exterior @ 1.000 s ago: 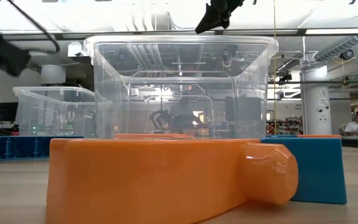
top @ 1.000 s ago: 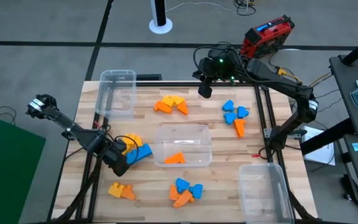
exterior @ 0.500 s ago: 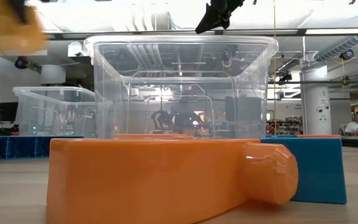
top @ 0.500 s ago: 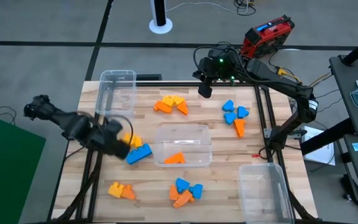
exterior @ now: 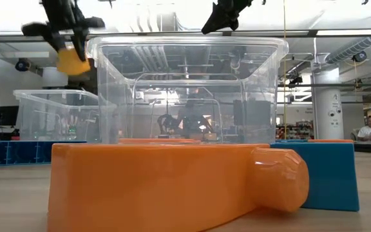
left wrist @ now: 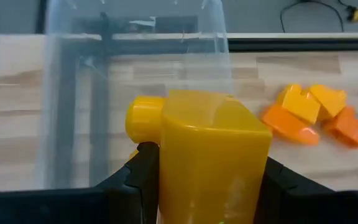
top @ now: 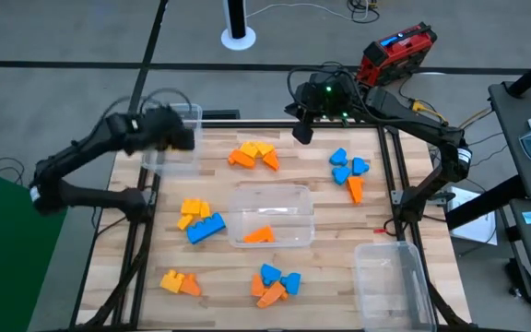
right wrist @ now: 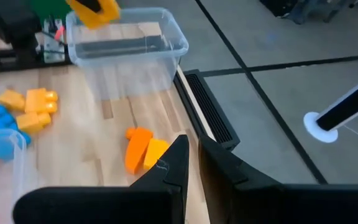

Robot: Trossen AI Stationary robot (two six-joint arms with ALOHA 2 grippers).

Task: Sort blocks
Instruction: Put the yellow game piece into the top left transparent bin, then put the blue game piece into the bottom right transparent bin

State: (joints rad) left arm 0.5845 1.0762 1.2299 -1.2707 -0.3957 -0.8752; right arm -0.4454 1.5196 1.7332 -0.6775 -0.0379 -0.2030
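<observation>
The table (top: pixel 219 180) is pale wood planks on a dark frame, set on a grey floor with dark seams. Beyond its far edge lie cables, a white post base (top: pixel 238 38) and a red and black case (top: pixel 396 51). The low view looks into a large hall with ceiling ducts and a person (exterior: pixel 370 129) seated far off at the right.

Three clear bins stand on the wood: one at the far left corner (top: pixel 175 138), one in the middle (top: pixel 271 214) with a single orange block inside, and one at the near right corner (top: pixel 391 272).

The left gripper (top: pixel 166 134) hangs over the far left bin, its fingers clamped on a yellow block (left wrist: pixel 207 152) (a wedge with a round peg on its side). In the low view that block shows high up, above the bin's rim.

The right gripper (top: pixel 303 132) waits above the far edge of the table, its fingers pressed nearly together with nothing between them.

The other blocks lie in loose groups on the wood: yellow and orange ones (top: pixel 253 155) at the far middle, blue ones with an orange wedge (top: pixel 349 171) to the right, yellow and blue (top: pixel 197 219) left of the middle bin, yellow and orange (top: pixel 179 282) at the near left, blue and orange (top: pixel 275 284) at the near middle.
</observation>
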